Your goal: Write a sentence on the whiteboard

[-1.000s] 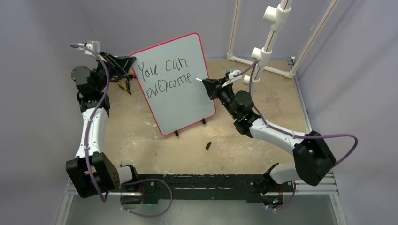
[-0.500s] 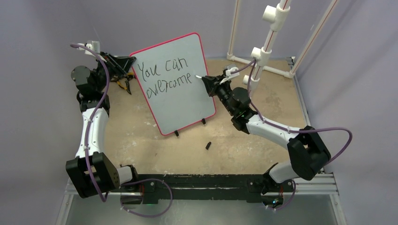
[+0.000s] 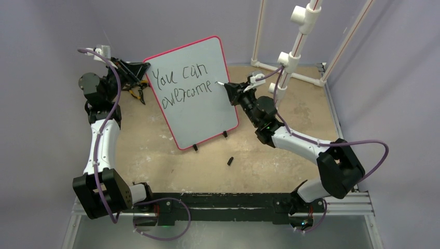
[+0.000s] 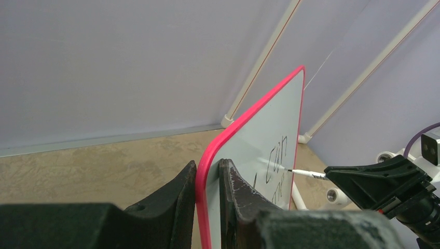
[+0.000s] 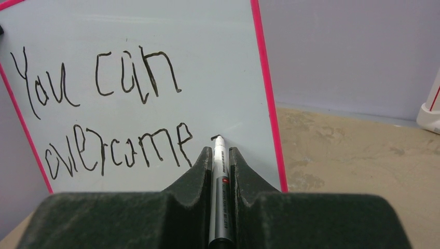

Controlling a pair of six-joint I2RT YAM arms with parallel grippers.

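The whiteboard [image 3: 207, 116] stands upright on small black feet, its rim red-pink. The sentence [image 3: 184, 84] reads "You can" over "overcome" in black, also plain in the right wrist view [image 5: 119, 154]. My left gripper [image 3: 141, 72] is shut on the whiteboard's left rim [image 4: 218, 150], one finger on each face [image 4: 207, 165]. My right gripper [image 3: 231, 92] is shut on a silver marker [image 5: 220, 171]. The marker's tip [image 4: 306, 173] touches the board just right of "overcome", where a short black stroke [image 5: 214, 137] shows.
A small black marker cap [image 3: 230, 161] lies on the tan table in front of the board. A white PVC pipe frame [image 3: 290, 57] rises at the back right, close behind my right arm. Purple walls enclose the table.
My right gripper has carried the marker tip slightly up and right along the board, past the end of "overcome". The right arm's elbow has shifted left. The left gripper and the board have not moved.
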